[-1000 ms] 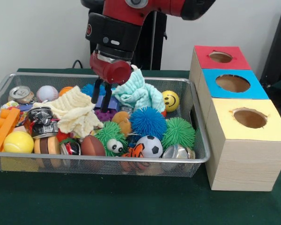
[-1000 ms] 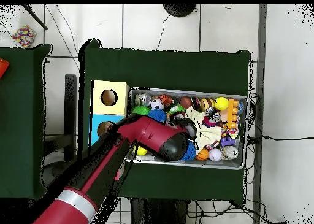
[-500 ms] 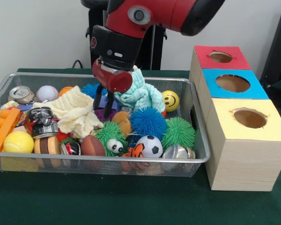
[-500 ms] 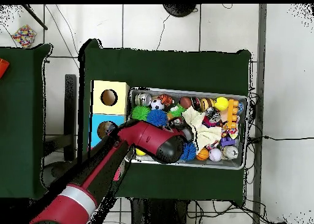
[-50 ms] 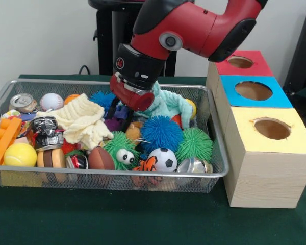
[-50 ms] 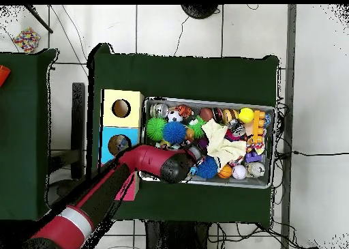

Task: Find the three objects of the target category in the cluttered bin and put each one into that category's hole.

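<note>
The red arm (image 5: 194,25) reaches down into the wire bin (image 5: 214,153), its gripper (image 5: 123,111) buried among toys beside the mint cloth (image 5: 168,104), left of the big blue spiky ball (image 5: 160,133).

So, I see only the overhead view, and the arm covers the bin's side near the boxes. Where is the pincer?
Observer: In the front view the pincer is down in the clutter, between the cream cloth and the mint-green cloth. I cannot tell whether it is open.
Operator: And is there a third box under the arm?
Observer: Yes, a red-topped box with a round hole, just behind the blue-topped box.
</note>
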